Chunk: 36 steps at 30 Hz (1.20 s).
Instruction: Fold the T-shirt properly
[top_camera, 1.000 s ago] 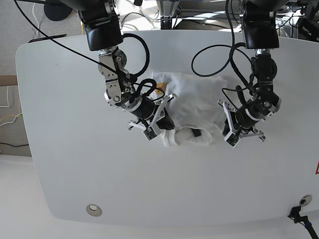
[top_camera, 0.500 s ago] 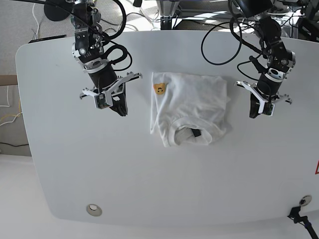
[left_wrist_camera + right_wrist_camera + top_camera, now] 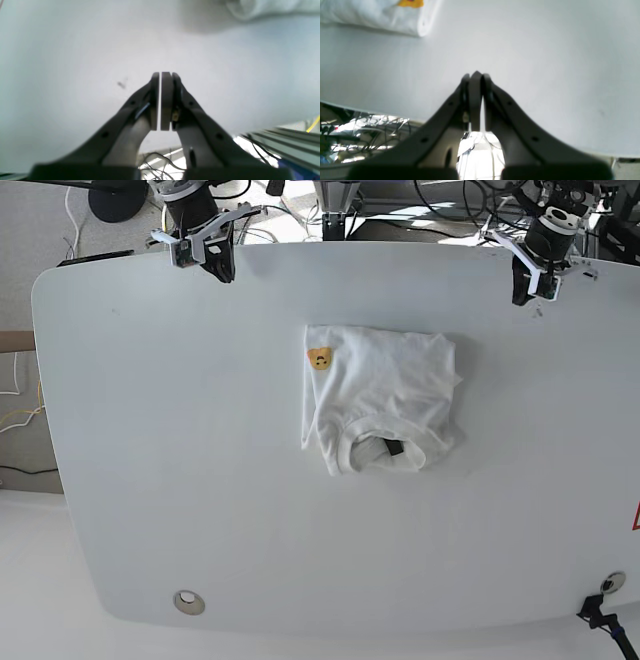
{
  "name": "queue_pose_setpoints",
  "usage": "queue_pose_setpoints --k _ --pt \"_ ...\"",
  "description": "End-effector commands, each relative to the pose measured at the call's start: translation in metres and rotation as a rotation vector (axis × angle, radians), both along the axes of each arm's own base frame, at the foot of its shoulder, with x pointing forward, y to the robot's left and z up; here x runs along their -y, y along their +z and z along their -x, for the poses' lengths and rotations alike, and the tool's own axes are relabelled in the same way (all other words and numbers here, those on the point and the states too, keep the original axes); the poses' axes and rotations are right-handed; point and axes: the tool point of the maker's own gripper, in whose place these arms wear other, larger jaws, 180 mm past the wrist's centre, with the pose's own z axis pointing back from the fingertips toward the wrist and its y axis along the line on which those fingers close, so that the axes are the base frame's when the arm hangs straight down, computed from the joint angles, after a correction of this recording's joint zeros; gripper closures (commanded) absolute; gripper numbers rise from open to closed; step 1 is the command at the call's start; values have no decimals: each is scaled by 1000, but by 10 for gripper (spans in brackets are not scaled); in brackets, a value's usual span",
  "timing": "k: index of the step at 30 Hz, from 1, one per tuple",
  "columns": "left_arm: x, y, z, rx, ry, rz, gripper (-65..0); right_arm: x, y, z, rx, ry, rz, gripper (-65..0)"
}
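1. No writing can be read; the only mark showing is a small yellow emblem [image 3: 319, 359] at the T-shirt's 10 o'clock corner.
2. The white T-shirt [image 3: 385, 395] lies folded into a compact rectangle mid-bench [image 3: 200, 510], collar at 6 o'clock.
3. The left gripper [image 3: 523, 292], at 1 o'clock, has its jaws pressed together, empty.
4. The right gripper [image 3: 222, 271], at 11 o'clock, likewise has its jaws closed on nothing.

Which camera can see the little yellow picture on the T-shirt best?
The base view: the whole yellow emblem shows on the folded T-shirt. The right wrist view catches only its cut-off, blurry edge at the top. The left wrist view shows just white cloth, no emblem.
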Motion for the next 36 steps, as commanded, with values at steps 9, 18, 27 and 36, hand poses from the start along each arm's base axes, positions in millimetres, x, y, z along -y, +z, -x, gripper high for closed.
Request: queue_pose_setpoints --k 9,18,27,36 --pt "-21 5 87 -125 106 70 0 -1 -10 96 -224 6 -8 -9" --pt "5 -68 160 -370 182 257 0 11 -73 170 -468 -43 6 -9" --pt "58 -160 192 -611 129 364 0 18 -181 212 -703 -103 3 -9" --pt "85 -236 222 -834 82 433 0 0 -239 219 -797 -105 -11 -9"
